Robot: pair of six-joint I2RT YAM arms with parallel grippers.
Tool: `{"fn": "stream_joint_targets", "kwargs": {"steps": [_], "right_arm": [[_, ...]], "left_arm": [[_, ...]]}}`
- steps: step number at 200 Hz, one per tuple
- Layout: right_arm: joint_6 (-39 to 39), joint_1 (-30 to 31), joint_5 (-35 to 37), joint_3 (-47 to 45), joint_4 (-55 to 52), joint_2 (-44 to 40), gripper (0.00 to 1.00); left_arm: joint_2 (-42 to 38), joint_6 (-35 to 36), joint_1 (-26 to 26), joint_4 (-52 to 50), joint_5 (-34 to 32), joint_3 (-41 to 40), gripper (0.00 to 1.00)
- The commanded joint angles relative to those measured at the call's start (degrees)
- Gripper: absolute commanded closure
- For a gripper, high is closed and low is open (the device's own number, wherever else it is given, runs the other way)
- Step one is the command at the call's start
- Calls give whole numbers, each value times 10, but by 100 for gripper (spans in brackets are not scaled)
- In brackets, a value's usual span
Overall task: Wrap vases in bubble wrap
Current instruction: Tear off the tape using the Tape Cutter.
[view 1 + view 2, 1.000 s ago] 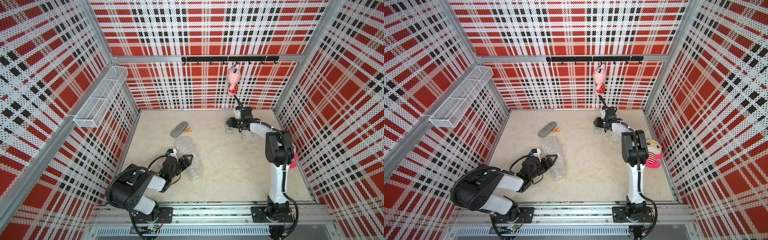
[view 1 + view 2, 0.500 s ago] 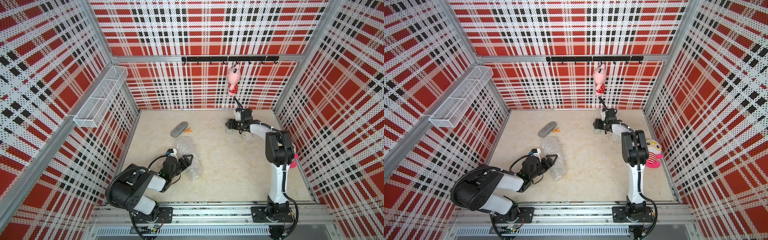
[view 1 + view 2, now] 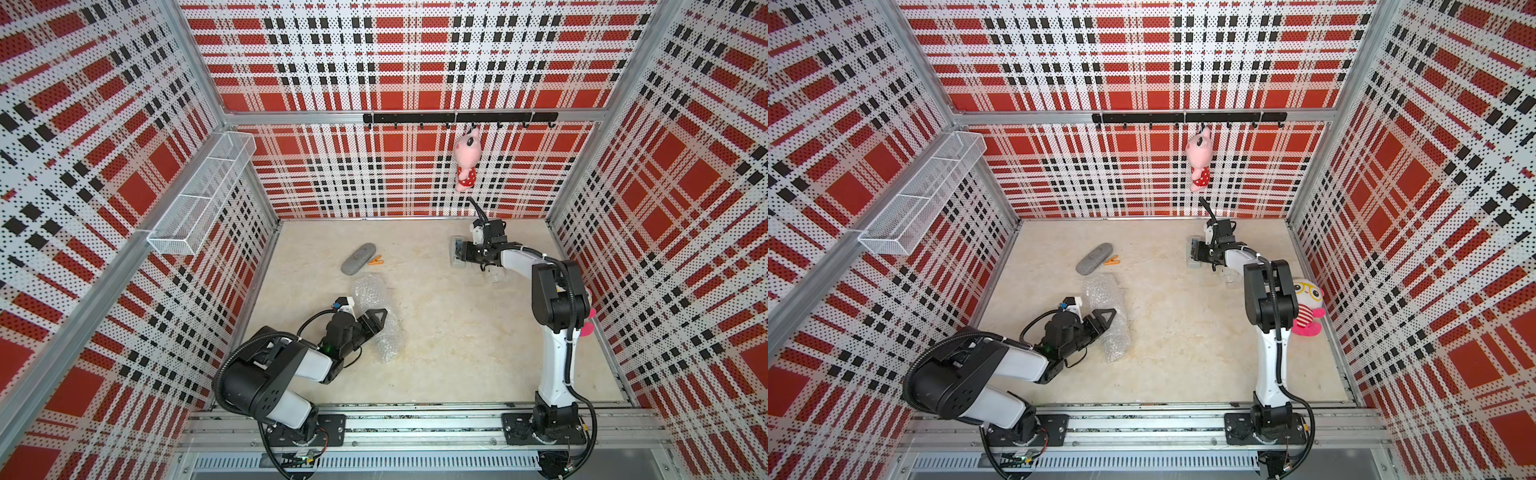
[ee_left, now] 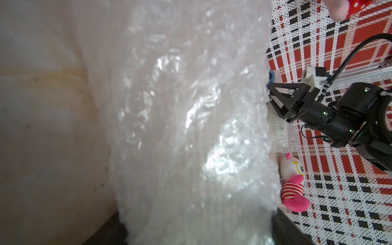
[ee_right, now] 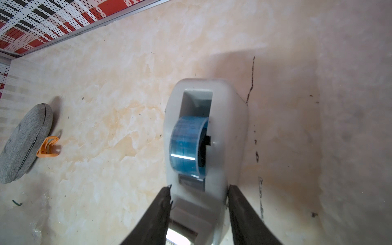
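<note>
Wrapping is looking mostly done: no bare vase and no loose flat sheet is showing anywhere. Two rolled bundles of wrap are lying on the table (image 3: 436, 332). The vases are presumably sitting inside them, though the plastic is hiding whatever is within. The near bundle (image 3: 385, 343) is lying left of the table's middle. The far bundle (image 3: 495, 275) is lying toward the back right, partly under the right arm. What seems to be remaining is taping the rolls shut, since no tape is showing on either one.

The left pincer (image 3: 379, 318) is sitting across the near bundle's middle, jaws partly open and clamping it from both sides. In the left wrist view the wrap is filling the whole gap between the dark fingers, so the pincer is gripping the roll.

The right pincer (image 5: 199, 187) is working at the dispenser (image 5: 229, 131) near the back of the table, just beside the far bundle. Its jaws are standing the dispenser's width apart, with one finger beside each side wall at the near end. It is not yet holding the dispenser, and the blue tape roll (image 5: 188, 146) is facing the wrist camera. No pulled-out strip of tape is showing.
</note>
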Motion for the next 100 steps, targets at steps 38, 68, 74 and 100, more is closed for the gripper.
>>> {"fn": "stream_joint_targets", "kwargs": {"steps": [38,68,74,100], "right_arm": [[-16,3,18,-18,-4,-48,49],[-17,3,14,-23,0,-58,49],[-17,3,10,-23,0,-58,49],[-15,3,-7,-17,1,-46,51]], "left_arm": [[27,12,-14,-65,6,1,55],[32,12,-17,-64,3,5,54],[34,11,-18,-64,3,5,54],[36,11,-19,-64,3,7,55]]}}
